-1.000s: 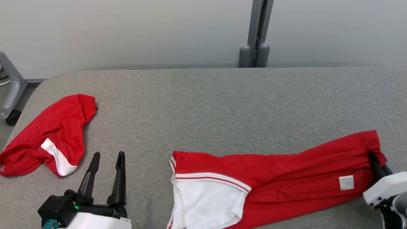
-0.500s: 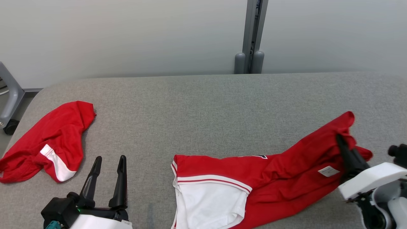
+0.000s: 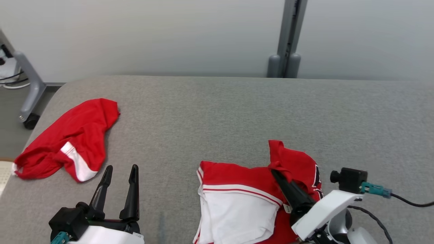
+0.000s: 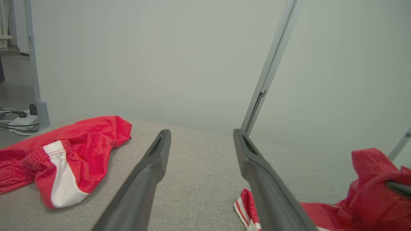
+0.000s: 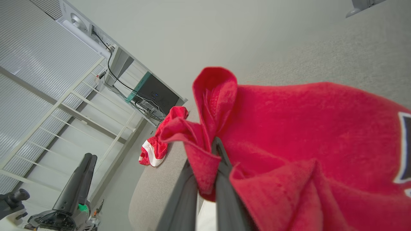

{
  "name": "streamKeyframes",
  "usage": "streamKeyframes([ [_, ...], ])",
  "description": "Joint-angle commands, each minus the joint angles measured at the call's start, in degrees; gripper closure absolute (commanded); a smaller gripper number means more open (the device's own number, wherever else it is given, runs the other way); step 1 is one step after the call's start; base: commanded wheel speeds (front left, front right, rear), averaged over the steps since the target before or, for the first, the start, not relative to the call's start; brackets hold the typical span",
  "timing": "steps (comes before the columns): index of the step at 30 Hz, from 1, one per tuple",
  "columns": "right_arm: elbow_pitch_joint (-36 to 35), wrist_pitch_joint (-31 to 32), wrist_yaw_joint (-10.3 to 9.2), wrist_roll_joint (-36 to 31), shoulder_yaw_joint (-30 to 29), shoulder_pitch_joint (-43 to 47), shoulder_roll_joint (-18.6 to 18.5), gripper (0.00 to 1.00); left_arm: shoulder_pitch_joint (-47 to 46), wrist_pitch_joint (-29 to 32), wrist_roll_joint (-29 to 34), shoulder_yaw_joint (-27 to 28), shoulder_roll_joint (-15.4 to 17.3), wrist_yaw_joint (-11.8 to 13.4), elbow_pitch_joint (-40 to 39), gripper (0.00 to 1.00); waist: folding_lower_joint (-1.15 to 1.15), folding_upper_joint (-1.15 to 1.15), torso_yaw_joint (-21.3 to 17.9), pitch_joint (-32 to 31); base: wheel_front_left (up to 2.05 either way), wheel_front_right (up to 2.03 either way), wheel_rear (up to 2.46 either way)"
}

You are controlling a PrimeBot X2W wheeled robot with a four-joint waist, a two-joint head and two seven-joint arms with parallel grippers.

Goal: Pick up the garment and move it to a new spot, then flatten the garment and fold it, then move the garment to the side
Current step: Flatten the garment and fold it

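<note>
1. We see our right claw [image 3: 274, 173] clamped on a bunched red fold of the garment [image 3: 237, 213] — near right on the desk [image 3: 217, 112].
2. Our left claw [image 3: 122, 167] gapes wide (holding nothing), near left.

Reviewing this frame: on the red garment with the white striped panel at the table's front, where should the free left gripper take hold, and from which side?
Probably the far-left striped corner of the red garment, approached low from the robot's left by the open left gripper. That edge lies flat and free on the grey table; the shut right gripper pinches the bunched right end.
</note>
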Motion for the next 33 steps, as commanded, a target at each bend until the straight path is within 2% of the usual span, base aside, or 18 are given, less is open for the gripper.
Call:
streamKeyframes([
  [1,1.0,-0.3,0.02,0.3,0.3,-1.1,0.0,1.00,-0.7,-0.1,0.1,0.1,0.2,-0.3,0.3,0.00,0.00,0.00,1.5,0.3,0.00,0.00,0.00],
  [8,9.1,-3.4,0.02,6.0,5.3,-4.6,0.9,1.00,-1.5,-0.1,-0.2,0.0,0.2,-0.3,1.3,0.00,0.00,0.00,5.7,0.2,0.00,0.00,0.00],
  [14,14.5,-6.2,0.02,11.1,12.5,-7.6,0.9,1.00,-1.5,-0.1,-0.3,-0.2,0.2,-0.3,1.5,0.00,0.00,0.00,8.1,0.1,0.00,0.00,0.00],
  [33,26.1,-15.1,0.02,26.4,30.2,-17.3,0.9,1.00,-2.0,-0.1,0.3,-0.9,0.2,-0.3,2.7,0.00,0.00,0.00,9.4,0.1,0.00,0.00,0.00],
])
